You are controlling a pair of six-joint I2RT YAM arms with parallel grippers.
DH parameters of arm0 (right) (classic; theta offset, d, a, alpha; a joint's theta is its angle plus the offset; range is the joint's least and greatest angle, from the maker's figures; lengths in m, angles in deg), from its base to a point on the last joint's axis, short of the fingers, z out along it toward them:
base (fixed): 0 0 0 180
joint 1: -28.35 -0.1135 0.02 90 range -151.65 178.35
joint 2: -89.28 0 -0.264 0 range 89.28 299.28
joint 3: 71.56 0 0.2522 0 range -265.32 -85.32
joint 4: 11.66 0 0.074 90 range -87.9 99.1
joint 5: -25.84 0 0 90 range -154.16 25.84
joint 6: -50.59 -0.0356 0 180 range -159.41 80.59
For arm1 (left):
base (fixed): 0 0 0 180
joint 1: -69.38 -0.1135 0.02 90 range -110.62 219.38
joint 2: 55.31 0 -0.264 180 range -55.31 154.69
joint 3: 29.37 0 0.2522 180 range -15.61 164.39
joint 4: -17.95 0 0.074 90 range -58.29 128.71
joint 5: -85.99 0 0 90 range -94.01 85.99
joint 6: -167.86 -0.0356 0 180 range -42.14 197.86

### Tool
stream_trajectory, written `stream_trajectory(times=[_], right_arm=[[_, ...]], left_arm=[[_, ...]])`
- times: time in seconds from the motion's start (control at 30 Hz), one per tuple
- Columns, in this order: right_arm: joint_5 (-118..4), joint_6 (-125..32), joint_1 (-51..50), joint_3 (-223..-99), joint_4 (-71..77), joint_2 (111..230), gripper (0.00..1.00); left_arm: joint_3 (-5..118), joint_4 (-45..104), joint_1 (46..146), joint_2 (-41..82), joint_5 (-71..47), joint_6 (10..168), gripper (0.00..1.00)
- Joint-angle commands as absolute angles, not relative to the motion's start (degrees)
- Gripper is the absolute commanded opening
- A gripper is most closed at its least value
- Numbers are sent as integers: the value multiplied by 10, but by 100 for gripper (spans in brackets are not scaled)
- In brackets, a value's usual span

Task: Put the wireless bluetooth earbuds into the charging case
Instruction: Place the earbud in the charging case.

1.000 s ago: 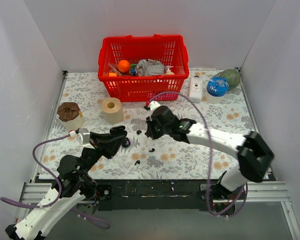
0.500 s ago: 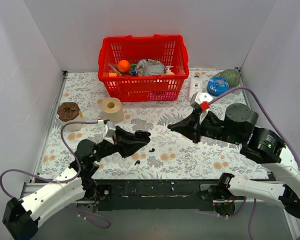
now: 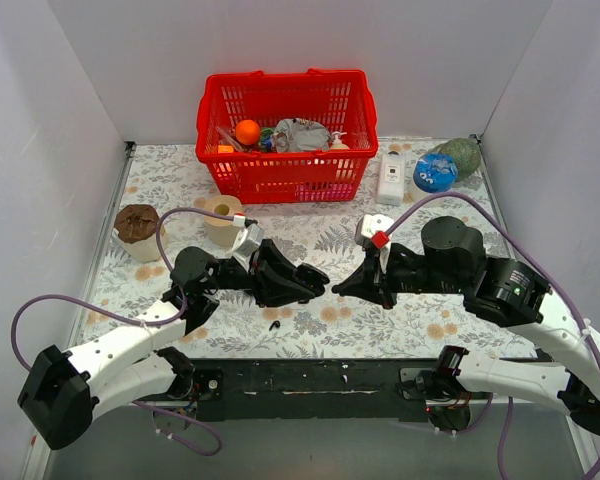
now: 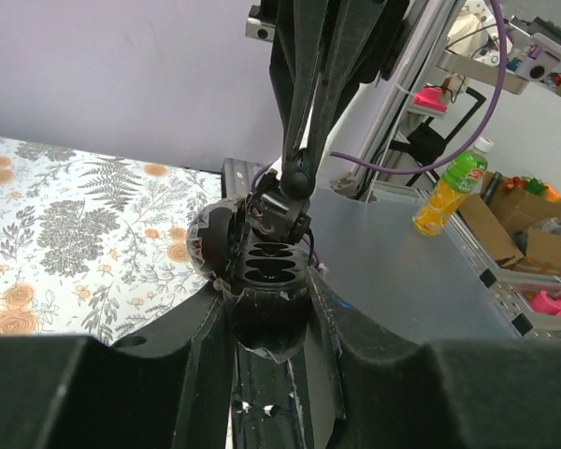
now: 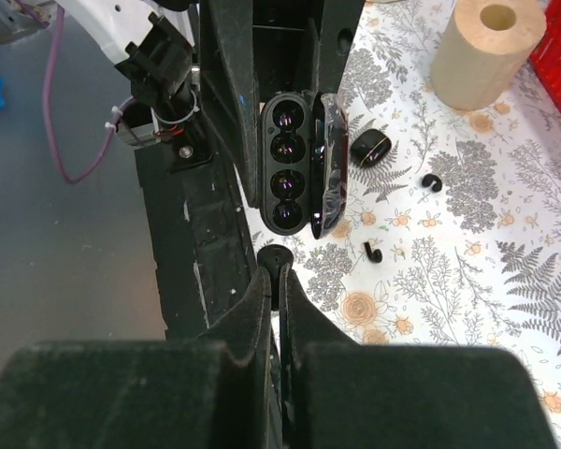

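Observation:
My left gripper (image 3: 305,283) is shut on the open charging case (image 5: 285,164), a glossy black oval with its sockets showing and its lid (image 5: 325,178) swung aside. In the left wrist view the gripper (image 4: 266,313) holds the case (image 4: 266,281) between its fingers. My right gripper (image 3: 342,288) faces it closely and is shut on a small black earbud (image 5: 279,265), just short of the case. A comma-shaped black earbud (image 5: 372,251) lies on the floral mat below and shows in the top view (image 3: 274,324).
A small C-shaped black piece (image 5: 433,182) and a black ring-like piece (image 5: 369,147) lie on the mat. The tan tape roll (image 3: 223,220), a brown-topped cup (image 3: 138,228), the red basket (image 3: 285,150), a white bottle (image 3: 390,178) and a blue-lidded jar (image 3: 435,175) stand further back.
My left gripper has carried the case right toward the middle. My right gripper has come up and right, and its tip now faces the case closely.

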State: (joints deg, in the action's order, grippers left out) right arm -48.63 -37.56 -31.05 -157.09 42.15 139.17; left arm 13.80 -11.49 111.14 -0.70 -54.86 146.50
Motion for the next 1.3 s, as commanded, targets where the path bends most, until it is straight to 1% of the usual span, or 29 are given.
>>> stream_trajectory(times=[0.0, 0.2, 0.6, 0.9, 1.27], right_arm=[[-458, -376, -316, -1553, 361, 1381, 1], [-453, -384, -321, -1539, 315, 1386, 1], [-469, -382, -342, -1534, 315, 1415, 1], [-487, -380, -354, -1526, 317, 1422, 1], [-497, -389, -358, -1511, 308, 1422, 1]], left_arm=[[169, -118, 1110, -1, -589, 1472, 0], [174, -119, 1110, 11, -603, 1481, 0], [165, -138, 1110, 7, -607, 1494, 0], [161, -142, 1110, 1, -609, 1497, 0], [146, -179, 1110, -2, -595, 1515, 0]])
